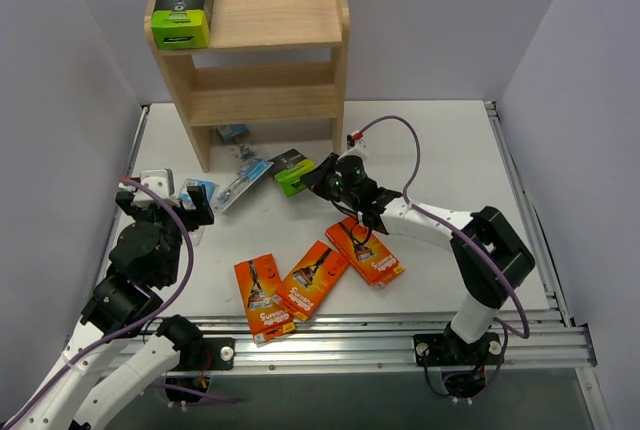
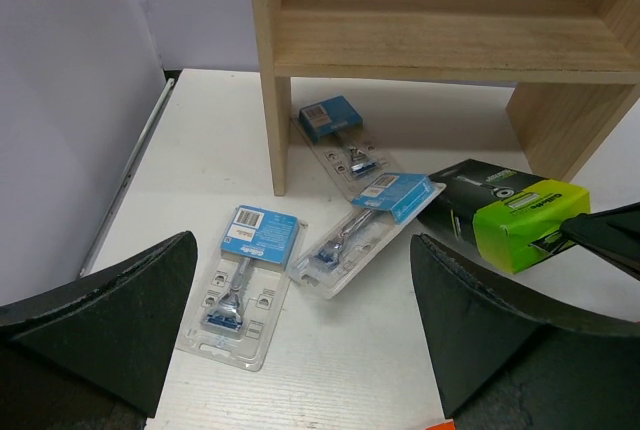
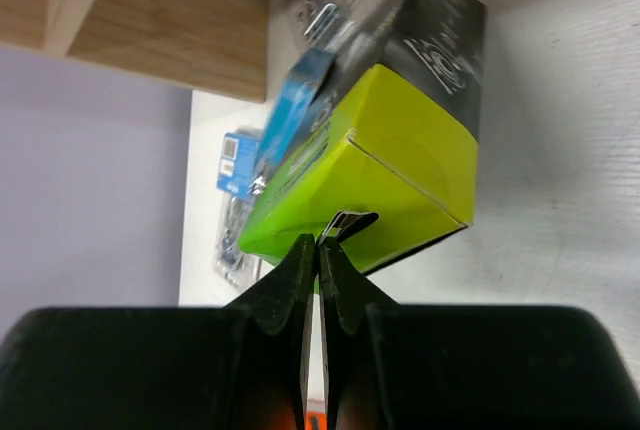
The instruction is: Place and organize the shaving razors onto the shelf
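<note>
The wooden shelf [image 1: 275,15] stands at the back, with one black-and-lime razor box [image 1: 182,10] on the left of its top tier. A second black-and-lime box [image 1: 292,172] lies on the table in front of the shelf. My right gripper [image 3: 319,242] is shut on the thin hang tab [image 3: 348,220] at this box's [image 3: 380,160] green end. Three blister packs [image 2: 243,280] [image 2: 365,225] [image 2: 340,135] lie by the shelf's left leg. My left gripper [image 2: 305,340] hovers open above them, holding nothing. Three orange boxes [image 1: 263,297] [image 1: 313,279] [image 1: 366,251] lie near the front edge.
Grey walls close in the table on the left, right and back. The shelf's lower tier holds nothing. A metal rail [image 1: 400,335] runs along the near edge. The right arm's purple cable [image 1: 400,130] loops over the table's middle.
</note>
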Robot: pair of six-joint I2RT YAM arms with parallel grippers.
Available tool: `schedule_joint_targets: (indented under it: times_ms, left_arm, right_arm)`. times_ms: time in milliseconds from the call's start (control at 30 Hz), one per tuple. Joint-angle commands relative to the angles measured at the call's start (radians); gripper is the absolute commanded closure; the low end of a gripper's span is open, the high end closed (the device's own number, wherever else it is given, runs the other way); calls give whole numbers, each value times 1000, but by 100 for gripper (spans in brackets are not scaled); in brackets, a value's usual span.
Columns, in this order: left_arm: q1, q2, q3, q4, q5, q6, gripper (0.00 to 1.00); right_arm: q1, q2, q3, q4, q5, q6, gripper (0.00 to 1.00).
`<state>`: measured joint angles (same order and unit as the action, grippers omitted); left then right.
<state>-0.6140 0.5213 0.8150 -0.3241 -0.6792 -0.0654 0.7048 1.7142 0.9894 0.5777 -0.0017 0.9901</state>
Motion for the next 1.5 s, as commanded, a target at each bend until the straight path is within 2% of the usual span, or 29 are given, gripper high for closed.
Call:
schedule_joint_targets:
  times_ms: [0,233,900,1467]
  left_arm:
    - [-6,3,4,43,-19,9,3]
    - [-10,-4,6,43,-28,10,3]
    - [-12,-9,6,43,-34,12,3]
    - [-13,-7,7,39,-31,10,3]
  right_arm:
    - [33,-93,54,-25,11,-36,100]
    - [101,-143,127,-157,51,-88,100]
    - [116,-254,163,-194,25,-68,100]
    - [117,-243,158,-283,11,-62,100]
